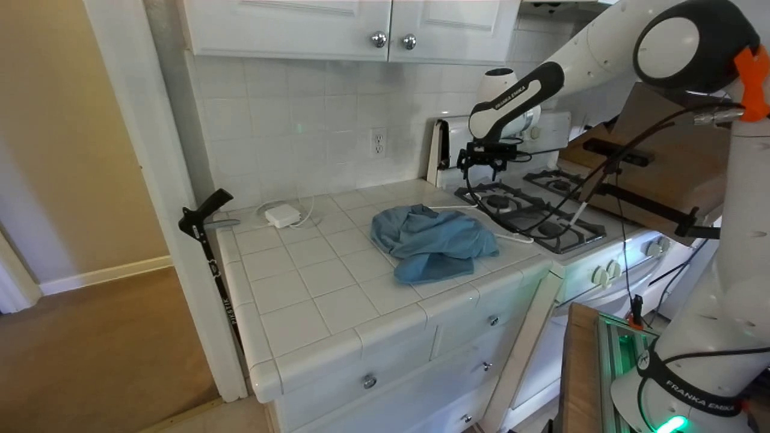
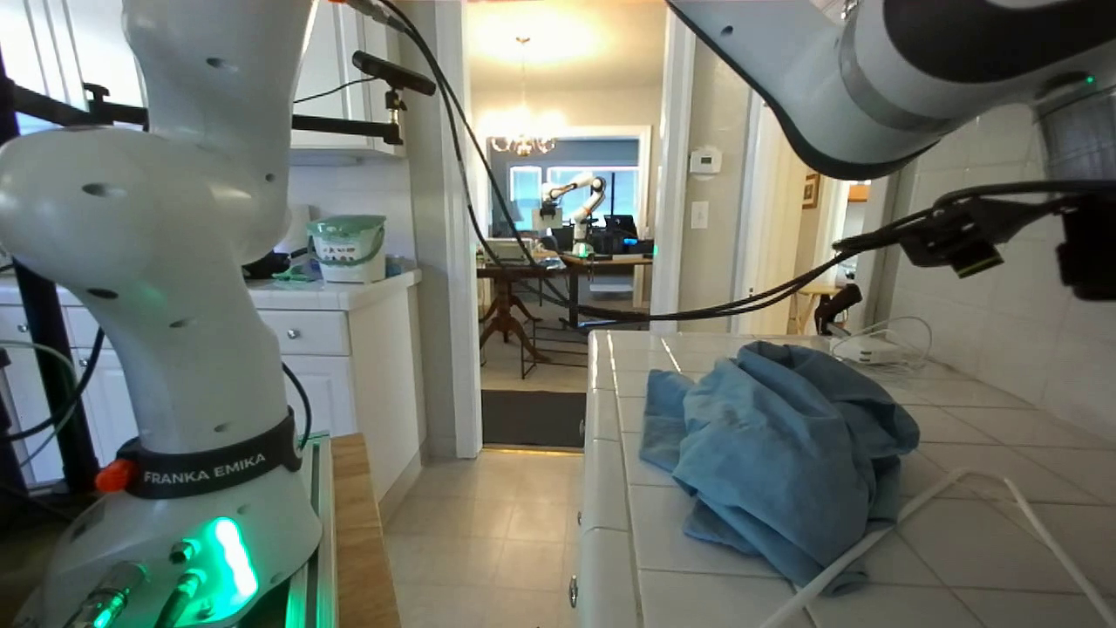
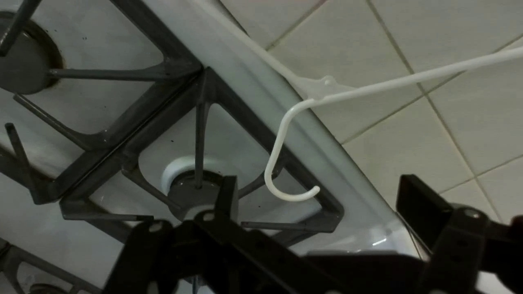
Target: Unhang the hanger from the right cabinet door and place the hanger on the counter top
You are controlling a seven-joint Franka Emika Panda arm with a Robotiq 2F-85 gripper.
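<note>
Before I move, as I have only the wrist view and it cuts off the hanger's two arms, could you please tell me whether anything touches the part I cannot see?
Observer: Yes, the hanger crosses the edge of a crumpled blue cloth lying on the counter.
Operator: Thank you; and how do things stand overhead?
Observer: The right cabinet door is closed.
Operator: Much appreciated; could you also say what lies farther along the counter?
Observer: A small white box sits past the cloth, farther from the stove.
</note>
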